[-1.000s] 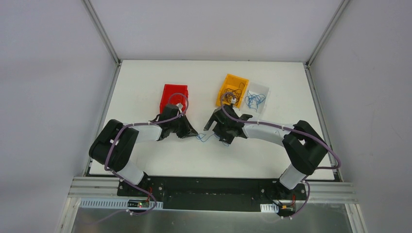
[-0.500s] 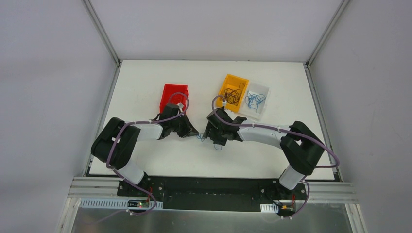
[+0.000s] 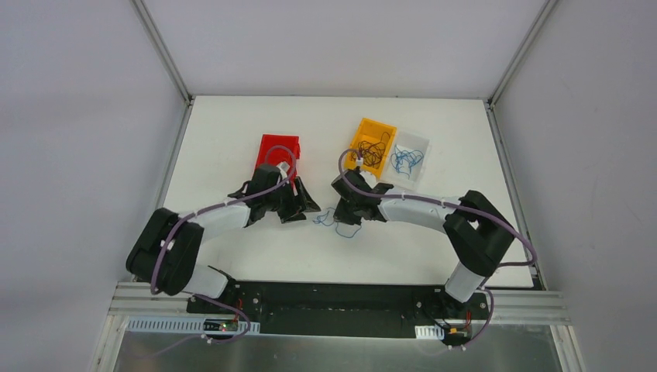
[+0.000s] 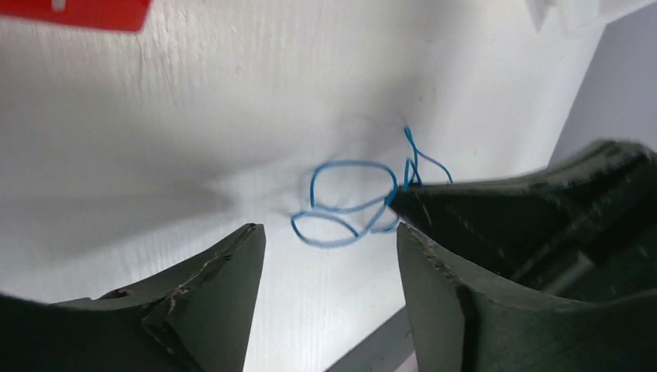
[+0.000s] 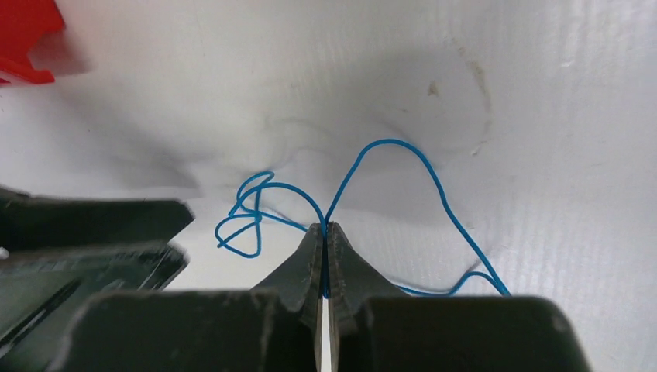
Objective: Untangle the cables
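Note:
A thin blue cable (image 5: 403,147) lies in loose loops on the white table (image 3: 232,116) between my two grippers. My right gripper (image 5: 326,229) is shut on it, pinching two strands where they cross; from above the right gripper (image 3: 339,212) sits just right of the loops (image 3: 346,232). My left gripper (image 4: 329,232) is open, its fingers apart with nothing between them, and the blue cable (image 4: 349,209) lies just beyond their tips. Seen from above, the left gripper (image 3: 308,206) points at the cable from the left. Black cables fill the orange bin (image 3: 361,128); more blue cables lie in the clear bin (image 3: 419,140).
A red bin (image 3: 277,147) stands just behind the left gripper, and its edge (image 4: 77,12) shows at the top of the left wrist view. The orange and clear bins sit side by side behind the right gripper. Metal frame rails border the table.
The left gripper has opened, let go of the blue cable and drawn back a little. The right gripper moved left and shut on the blue cable.

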Motion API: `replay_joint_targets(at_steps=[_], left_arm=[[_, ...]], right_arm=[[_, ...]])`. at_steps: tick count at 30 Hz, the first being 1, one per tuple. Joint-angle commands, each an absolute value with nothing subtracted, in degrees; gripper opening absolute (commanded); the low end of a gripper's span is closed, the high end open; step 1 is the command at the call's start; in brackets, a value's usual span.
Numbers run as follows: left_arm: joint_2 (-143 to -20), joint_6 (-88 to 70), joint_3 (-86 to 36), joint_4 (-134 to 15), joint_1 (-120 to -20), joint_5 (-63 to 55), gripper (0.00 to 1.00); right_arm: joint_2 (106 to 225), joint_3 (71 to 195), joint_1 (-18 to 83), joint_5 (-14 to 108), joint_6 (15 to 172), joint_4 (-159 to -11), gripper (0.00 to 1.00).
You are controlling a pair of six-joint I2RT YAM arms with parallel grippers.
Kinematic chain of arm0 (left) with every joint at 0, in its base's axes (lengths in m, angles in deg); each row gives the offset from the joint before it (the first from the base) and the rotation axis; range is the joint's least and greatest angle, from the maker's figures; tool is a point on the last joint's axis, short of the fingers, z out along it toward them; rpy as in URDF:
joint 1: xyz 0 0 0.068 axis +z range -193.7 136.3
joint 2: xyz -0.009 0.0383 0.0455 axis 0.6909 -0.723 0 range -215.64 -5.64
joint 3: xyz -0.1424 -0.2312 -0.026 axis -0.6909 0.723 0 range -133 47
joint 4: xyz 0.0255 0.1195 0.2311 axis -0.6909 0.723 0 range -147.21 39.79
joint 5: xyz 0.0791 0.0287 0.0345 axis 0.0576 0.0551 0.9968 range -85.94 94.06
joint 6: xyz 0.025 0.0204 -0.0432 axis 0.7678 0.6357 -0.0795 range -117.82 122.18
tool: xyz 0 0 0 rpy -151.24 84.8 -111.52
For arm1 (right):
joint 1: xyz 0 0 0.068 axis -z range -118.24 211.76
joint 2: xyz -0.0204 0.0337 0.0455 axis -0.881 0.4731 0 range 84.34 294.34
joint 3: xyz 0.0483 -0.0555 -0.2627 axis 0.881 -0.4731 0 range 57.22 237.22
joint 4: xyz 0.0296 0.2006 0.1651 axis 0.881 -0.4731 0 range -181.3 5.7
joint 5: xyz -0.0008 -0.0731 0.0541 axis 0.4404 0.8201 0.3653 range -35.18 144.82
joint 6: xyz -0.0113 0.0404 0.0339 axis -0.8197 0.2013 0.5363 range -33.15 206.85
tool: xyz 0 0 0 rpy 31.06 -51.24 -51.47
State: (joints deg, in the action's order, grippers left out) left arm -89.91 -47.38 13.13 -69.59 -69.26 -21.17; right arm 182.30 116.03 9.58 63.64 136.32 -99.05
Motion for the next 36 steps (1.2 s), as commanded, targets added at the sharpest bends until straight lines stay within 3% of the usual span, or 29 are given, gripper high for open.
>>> replay_joint_targets(at_steps=[1,4,7,18,24,36], left_arm=[[-77.22,-40.81,13.55,-57.11,-69.45,-17.8,0.73],[-69.56,-38.28,13.6,-49.67,-69.28,-15.4,0.9],[-63.45,-36.98,13.4,-43.96,-69.11,-13.57,0.98],[-57.2,-37.51,11.11,-38.83,-69.01,-13.54,0.99],[-56.22,-36.69,9.53,-36.81,-69.01,-12.37,0.99],[-56.17,-35.43,6.81,-34.19,-69.01,-10.74,0.99]], right_arm=[[174.78,114.45,13.42,64.77,134.1,-100.4,0.0],[169.81,113.21,18.64,61.77,130.96,-101.14,0.0],[165.74,113.59,24.6,57.99,126.25,-102.67,0.0],[172.75,124.81,47.94,42.92,120.32,-105.37,0.0],[180.16,130.94,54.49,40.31,120.72,-104.48,0.0],[173.65,149.23,53.5,29.03,117.03,-118.09,0.0]])
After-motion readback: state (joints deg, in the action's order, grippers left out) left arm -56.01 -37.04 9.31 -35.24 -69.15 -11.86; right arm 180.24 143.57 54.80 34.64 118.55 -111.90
